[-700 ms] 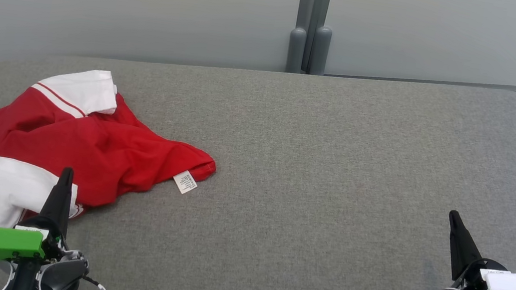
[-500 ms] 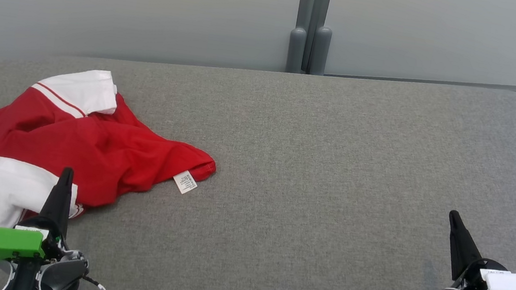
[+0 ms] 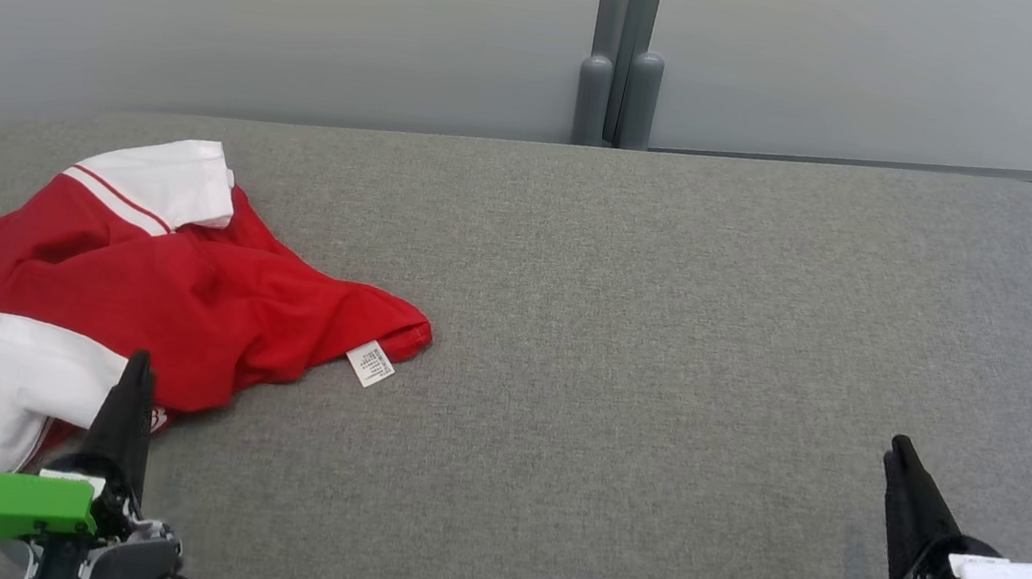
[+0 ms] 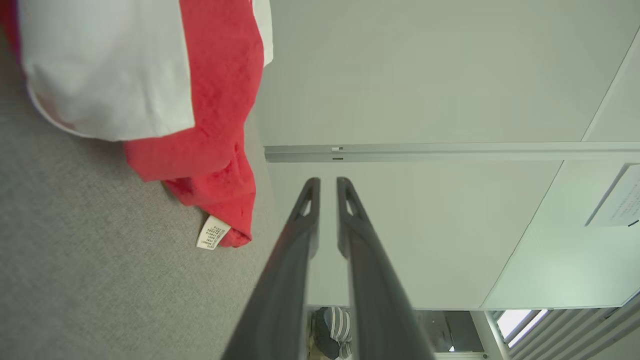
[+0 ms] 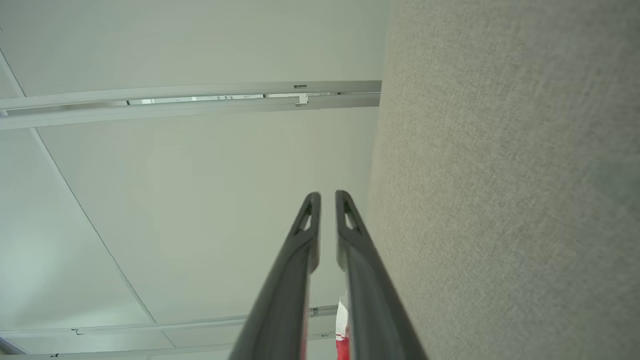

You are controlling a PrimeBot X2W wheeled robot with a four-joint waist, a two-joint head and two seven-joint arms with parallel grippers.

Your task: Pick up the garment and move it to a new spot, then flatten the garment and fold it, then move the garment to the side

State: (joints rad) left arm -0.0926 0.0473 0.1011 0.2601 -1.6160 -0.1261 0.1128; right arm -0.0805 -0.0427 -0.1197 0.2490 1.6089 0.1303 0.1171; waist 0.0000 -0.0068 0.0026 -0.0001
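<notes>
The garment (image 3: 172, 292), a red shirt with white sleeves, lies crumpled at the left of the grey table (image 3: 676, 302), its white label (image 3: 371, 363) at its right tip. My left gripper (image 3: 139, 363) stands at the garment's near edge, its tip over a white sleeve, fingers a narrow gap apart and holding nothing. In the left wrist view the garment (image 4: 215, 125) lies up and to the left of the left gripper (image 4: 327, 182). My right gripper (image 3: 899, 449) is far off at the table's near right, narrowly open and empty, as the right wrist view of the right gripper (image 5: 327, 196) confirms.
Pale partition panels with a grey post (image 3: 622, 52) rise behind the table's far edge. Grey cloth-covered table surface (image 5: 500, 200) stretches between the garment and the right gripper. The table's corners are rounded.
Both grippers have drawn back a little toward the table's near edge. The garment has not moved.
</notes>
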